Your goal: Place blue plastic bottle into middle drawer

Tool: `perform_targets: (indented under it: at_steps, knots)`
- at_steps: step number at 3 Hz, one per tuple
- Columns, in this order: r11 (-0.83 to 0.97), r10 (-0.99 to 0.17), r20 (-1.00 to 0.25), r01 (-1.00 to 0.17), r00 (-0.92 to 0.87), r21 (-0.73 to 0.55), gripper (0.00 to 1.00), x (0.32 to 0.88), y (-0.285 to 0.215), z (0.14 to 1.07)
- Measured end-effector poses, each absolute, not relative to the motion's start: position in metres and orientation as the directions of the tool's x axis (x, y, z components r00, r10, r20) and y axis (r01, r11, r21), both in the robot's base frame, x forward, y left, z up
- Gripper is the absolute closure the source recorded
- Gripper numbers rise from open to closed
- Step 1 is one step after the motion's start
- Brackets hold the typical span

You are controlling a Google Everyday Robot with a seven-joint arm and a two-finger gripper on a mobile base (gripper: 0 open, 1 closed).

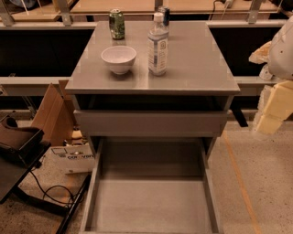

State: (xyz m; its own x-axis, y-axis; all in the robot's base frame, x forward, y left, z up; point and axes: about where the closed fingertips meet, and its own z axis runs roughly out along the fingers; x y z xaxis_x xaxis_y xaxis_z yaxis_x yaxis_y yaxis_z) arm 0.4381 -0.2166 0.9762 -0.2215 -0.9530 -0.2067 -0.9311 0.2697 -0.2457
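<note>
The blue plastic bottle (pixel 158 45), clear with a white cap and a pale label, stands upright on the grey cabinet top (pixel 197 68), right of centre. The middle drawer (pixel 151 203) is pulled out wide at the bottom of the view, and its grey floor is bare. My gripper (pixel 271 109), with yellowish fingers under a white arm, hangs at the far right edge. It is beside the cabinet, well above the height of its top, well right of the bottle and touching nothing.
A white bowl (pixel 118 58) sits left of the bottle. A green can (pixel 116 23) and a dark can (pixel 165 13) stand at the back. The plain-fronted drawer (pixel 151 122) above is closed. Cardboard boxes (pixel 52 114), a black stand (pixel 18 146) and cables (pixel 55 192) lie at the left.
</note>
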Motion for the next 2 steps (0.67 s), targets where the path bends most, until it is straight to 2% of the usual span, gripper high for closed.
perform_targets:
  at_steps: [1, 2]
  knots:
    - [0.280, -0.950, -0.216, -0.925, -0.227, -0.258, 0.00, 0.438, -0.216, 0.979]
    - [0.354, -0.909, -0.324, -0.896, -0.262, -0.267, 0.00, 0.462, -0.218, 0.973]
